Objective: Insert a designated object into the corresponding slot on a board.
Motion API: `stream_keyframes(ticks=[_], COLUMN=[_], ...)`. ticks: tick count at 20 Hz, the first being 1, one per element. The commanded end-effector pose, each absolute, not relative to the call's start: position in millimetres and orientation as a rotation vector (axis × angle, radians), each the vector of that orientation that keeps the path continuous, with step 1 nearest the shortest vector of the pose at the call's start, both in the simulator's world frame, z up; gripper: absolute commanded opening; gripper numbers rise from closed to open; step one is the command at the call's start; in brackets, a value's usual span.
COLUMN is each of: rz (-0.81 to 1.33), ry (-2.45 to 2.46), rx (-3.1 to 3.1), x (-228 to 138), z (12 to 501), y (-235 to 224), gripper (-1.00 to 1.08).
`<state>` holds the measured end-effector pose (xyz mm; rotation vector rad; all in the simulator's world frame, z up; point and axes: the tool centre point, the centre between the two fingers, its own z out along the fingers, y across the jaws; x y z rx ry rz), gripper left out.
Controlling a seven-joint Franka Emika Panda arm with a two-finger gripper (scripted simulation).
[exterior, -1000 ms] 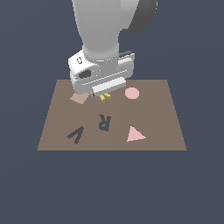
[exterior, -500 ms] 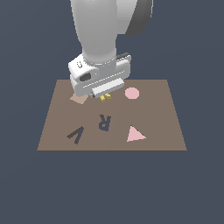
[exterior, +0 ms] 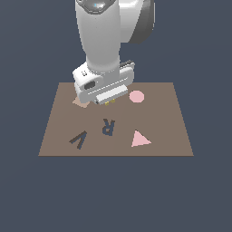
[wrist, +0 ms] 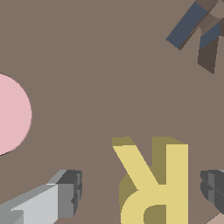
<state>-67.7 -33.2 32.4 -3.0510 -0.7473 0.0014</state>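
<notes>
exterior high oblique, wrist close overhead board (wrist: 109,78)

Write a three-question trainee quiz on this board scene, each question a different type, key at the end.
1. True or false: the yellow R already sits in the R slot.
2. Multiple choice: which pink shape lies nearest the gripper in the exterior view? A) circle B) triangle C) star
3. Fill in: in the wrist view the jaws stand on either side of the yellow R, not yet ____ on it.

Key: 1 false, the R lies on the board under the gripper, apart from the slot. 2 A. 3 closed.
</notes>
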Motion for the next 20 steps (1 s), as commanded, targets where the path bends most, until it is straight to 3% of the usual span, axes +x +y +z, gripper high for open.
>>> stream_keyframes(ticks=[1, 2, 20], rz=[0.000, 0.000, -0.001], ry=[-0.749, -0.749, -0.800], rx=[-3.051, -3.051, -3.038], x=[-67.5, -67.5, -66.6], z=[29.9, 29.9, 30.5], y=[-33.3, -33.3, -35.6], gripper=[1.00, -1.00, -1.00])
